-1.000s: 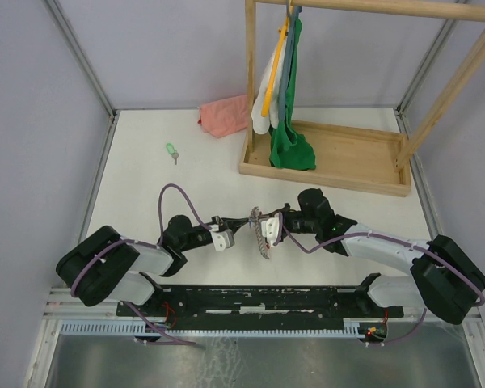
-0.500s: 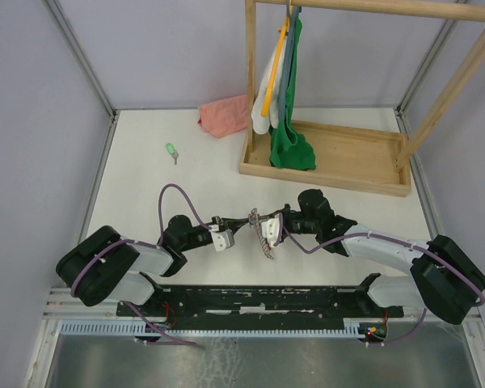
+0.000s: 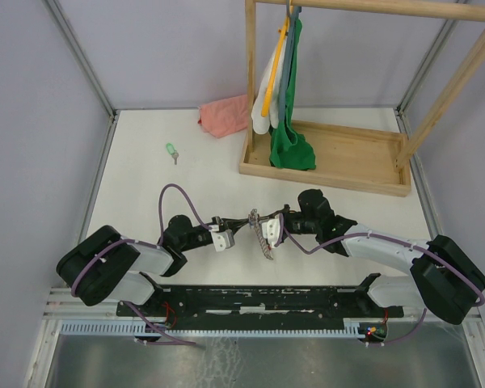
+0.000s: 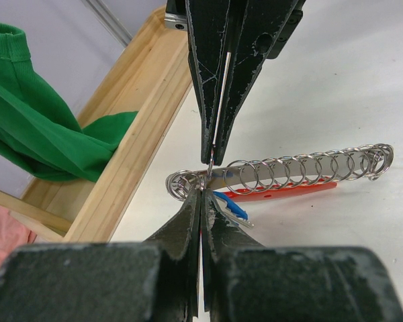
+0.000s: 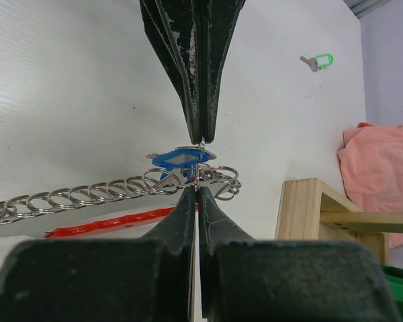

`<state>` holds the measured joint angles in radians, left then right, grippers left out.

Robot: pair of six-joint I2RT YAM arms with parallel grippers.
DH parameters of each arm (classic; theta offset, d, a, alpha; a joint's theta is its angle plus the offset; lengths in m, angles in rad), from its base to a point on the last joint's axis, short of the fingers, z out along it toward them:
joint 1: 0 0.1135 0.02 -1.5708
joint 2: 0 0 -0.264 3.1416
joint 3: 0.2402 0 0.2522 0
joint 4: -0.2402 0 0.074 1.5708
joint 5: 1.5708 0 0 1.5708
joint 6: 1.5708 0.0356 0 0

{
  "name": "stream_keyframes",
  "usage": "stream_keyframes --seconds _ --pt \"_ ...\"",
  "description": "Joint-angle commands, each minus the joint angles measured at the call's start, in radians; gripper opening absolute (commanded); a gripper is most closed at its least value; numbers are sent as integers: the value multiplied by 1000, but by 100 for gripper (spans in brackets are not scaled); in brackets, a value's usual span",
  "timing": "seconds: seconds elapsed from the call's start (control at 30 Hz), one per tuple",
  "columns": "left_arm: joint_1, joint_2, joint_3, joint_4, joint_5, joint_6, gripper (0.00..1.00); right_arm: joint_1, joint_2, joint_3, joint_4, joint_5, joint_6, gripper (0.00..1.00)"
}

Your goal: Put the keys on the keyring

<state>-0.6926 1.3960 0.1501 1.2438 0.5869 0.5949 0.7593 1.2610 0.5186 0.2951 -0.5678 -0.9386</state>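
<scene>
Both grippers meet tip to tip in mid-table, each shut on the small metal ring of the keyring (image 3: 265, 240). In the left wrist view my left gripper (image 4: 201, 192) pinches the ring from below, and the right fingers (image 4: 215, 100) come down from above. The keyring's chain of silver loops (image 4: 302, 171) and red strap (image 4: 292, 194) trail off to the right. The blue key (image 4: 230, 205) sits right at the ring; whether it is threaded on I cannot tell. In the right wrist view my right gripper (image 5: 198, 188) grips the ring just under the blue key (image 5: 181, 158). The light green key (image 3: 171, 150) lies alone at the far left.
A wooden tray (image 3: 364, 153) with a rack of hanging cloths, one green (image 3: 291, 145), stands at the back right. A pink cloth (image 3: 225, 115) lies at the back, left of the tray. Grey walls close the table on three sides.
The dangling chain and strap have swung slightly and now hang narrower under the grippers. Both arms have hardly moved and both grips hold.
</scene>
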Motion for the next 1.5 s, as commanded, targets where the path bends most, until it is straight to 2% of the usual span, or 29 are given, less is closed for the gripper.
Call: stream_keyframes --seconds 0.0,1.2,1.47 --pt "-4 3 17 48 34 3 3 4 -20 5 59 -22 7 1" --pt "-4 0 26 31 77 2 3 5 -7 1 88 -21 11 1" --pt "-4 -19 48 -48 114 7 3 4 -21 0 81 -49 12 1"
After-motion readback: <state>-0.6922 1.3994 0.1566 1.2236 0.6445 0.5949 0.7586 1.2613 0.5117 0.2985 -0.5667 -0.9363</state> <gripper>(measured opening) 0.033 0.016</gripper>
